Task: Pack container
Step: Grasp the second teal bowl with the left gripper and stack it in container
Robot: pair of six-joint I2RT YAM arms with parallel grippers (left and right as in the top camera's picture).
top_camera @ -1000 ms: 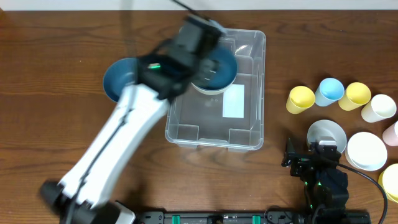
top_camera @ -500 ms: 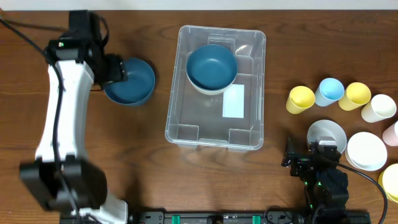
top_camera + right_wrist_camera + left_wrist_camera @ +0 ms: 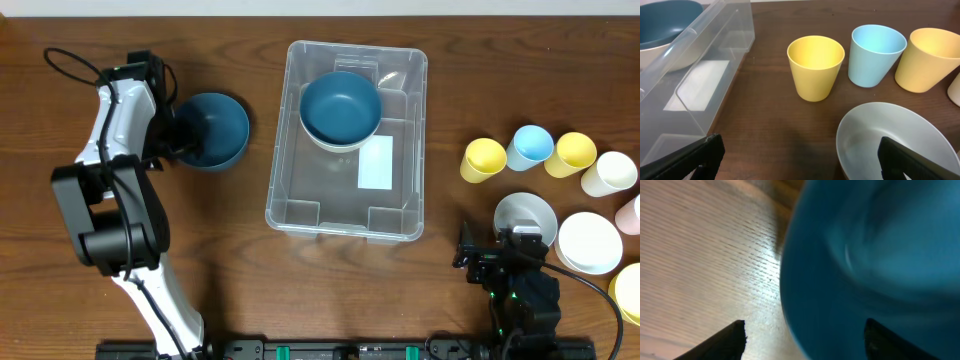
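The container is a large clear bin at the table's centre with a white label on its bottom. A blue bowl sits in its far end, nested in a pale bowl. It also shows in the right wrist view. A second blue bowl stands on the table left of the bin. My left gripper is open at that bowl's left rim. In the left wrist view the bowl fills the right half of the frame, its edge between my open fingers. My right gripper is open and empty.
A grey bowl lies just ahead of my right gripper and shows in the right wrist view. Yellow, light blue and pale yellow cups stand behind it. More cups and a white bowl crowd the right edge.
My left arm has swung from over the container to the far left, and its gripper now sits at the left blue bowl's rim. The right arm has not moved.
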